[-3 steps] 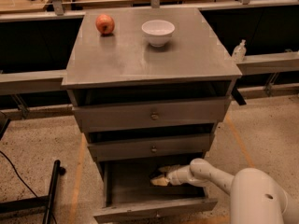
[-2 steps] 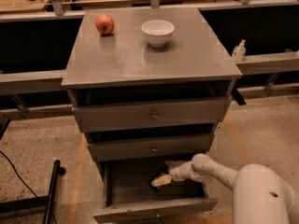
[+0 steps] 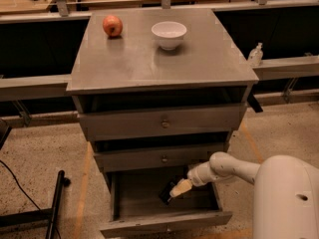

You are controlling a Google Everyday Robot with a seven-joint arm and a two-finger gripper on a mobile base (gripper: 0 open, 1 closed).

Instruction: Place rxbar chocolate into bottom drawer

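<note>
Low in the frame the bottom drawer [image 3: 164,224] is pulled out toward us. The white arm [image 3: 227,167] comes in from the lower right and reaches down into it. The gripper [image 3: 178,188] is inside the drawer, right of the middle, just above the floor of the tray.

The rxbar chocolate [image 3: 166,195] is the small dark thing at the tip of the gripper, just to its lower left. It touches the gripper, or very nearly. It looks a bit tilted. I cannot tell if it lies flat on the drawer floor. The gripper is open and has let the bar go.

What could go wrong? I think the bar could cling to the gripper and come back out with it. That would happen if the bar catches on the open gripper as it lifts. The arm could also bump the middle drawer [image 3: 160,158], which sits close above it, if it goes straight up.

Farther back, the top drawer [image 3: 162,123] is closed. On the cabinet top [image 3: 149,66], a white bowl [image 3: 169,34] and a red apple [image 3: 112,26] sit well apart from all this
</note>
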